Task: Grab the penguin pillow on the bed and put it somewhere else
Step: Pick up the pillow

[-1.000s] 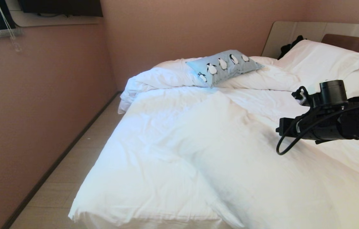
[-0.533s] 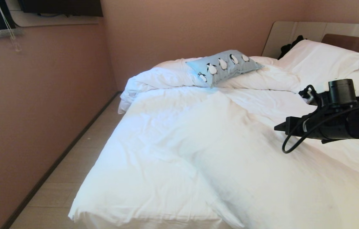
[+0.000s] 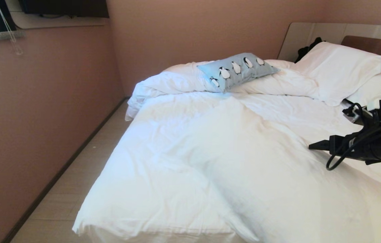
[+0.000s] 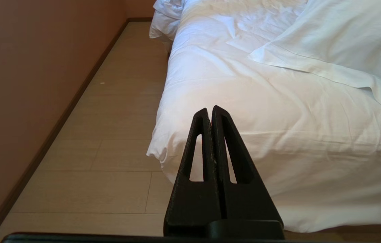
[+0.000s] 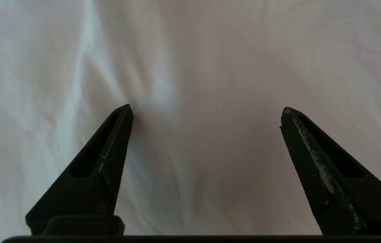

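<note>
Head view, penguin pillow [image 3: 237,70]: a small light blue-grey cushion with a row of black-and-white penguins, lying tilted on bunched white bedding at the far side of the bed, touched by neither gripper.
Bed [image 3: 210,162]: a large bed under a rumpled white duvet, with two plain white pillows [image 3: 342,71] at its head.
Right gripper [image 5: 206,111]: hovering over the duvet at the right edge of the head view, well apart from the cushion, fingers spread wide and empty.
Left gripper [image 4: 209,109]: low by the foot corner of the bed, above pale floor [image 4: 109,135], fingers pressed together on nothing.
Wall [image 3: 42,111]: dusty pink, running along the bed's left side.
</note>
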Tool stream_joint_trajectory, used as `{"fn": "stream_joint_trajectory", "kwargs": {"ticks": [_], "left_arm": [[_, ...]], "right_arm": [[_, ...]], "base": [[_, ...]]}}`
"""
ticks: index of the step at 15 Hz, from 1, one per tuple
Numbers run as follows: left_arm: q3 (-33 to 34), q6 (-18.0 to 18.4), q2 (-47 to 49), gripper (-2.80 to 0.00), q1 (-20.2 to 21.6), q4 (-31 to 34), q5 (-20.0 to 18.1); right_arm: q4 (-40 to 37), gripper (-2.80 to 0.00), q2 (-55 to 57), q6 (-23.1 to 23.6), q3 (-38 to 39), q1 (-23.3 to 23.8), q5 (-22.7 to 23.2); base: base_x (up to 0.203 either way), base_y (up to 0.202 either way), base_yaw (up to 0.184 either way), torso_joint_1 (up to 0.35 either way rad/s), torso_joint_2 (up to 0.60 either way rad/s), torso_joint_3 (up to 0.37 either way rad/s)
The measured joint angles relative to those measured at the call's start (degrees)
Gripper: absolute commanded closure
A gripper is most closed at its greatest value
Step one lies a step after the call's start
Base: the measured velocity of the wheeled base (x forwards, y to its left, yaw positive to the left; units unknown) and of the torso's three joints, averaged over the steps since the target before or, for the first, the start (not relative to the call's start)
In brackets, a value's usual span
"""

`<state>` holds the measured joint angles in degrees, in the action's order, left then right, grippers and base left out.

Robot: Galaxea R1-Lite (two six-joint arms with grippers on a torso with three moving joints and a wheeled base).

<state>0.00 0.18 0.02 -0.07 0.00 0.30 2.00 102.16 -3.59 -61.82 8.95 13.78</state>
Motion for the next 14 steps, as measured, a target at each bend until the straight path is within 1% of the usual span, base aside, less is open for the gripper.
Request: {"fn": "stream_joint_trajectory", "kwargs": {"ticks": [4,8,11,14], "left_arm": [[0.00,-0.02,0.00,0.00,0.00,0.00,0.00],[0.00,-0.02,0.00,0.00,-0.04,0.00,0.02],[0.00,0.00,0.00,0.00,-0.04,0.00,0.00],[0.00,-0.02,0.00,0.00,0.00,0.00,0.01]], "right_arm": [[-0.11,-2.80,0.05,6.44,1.65,1.66,12.58],[-0.07,-2.80,0.01,9.28,2.41,2.23,22.89],[0.04,-2.80,0.31,10.44,3.39,2.29,28.89],[-0.10,-2.80,1.42,13.18,3.89,2.32,33.24]], "base": [[0.000,0.000,0.000,0.000,0.00,0.000],[0.000,0.000,0.000,0.000,0.00,0.000],[0.000,0.000,0.000,0.000,0.00,0.000],[0.000,0.000,0.000,0.000,0.00,0.000]]}}
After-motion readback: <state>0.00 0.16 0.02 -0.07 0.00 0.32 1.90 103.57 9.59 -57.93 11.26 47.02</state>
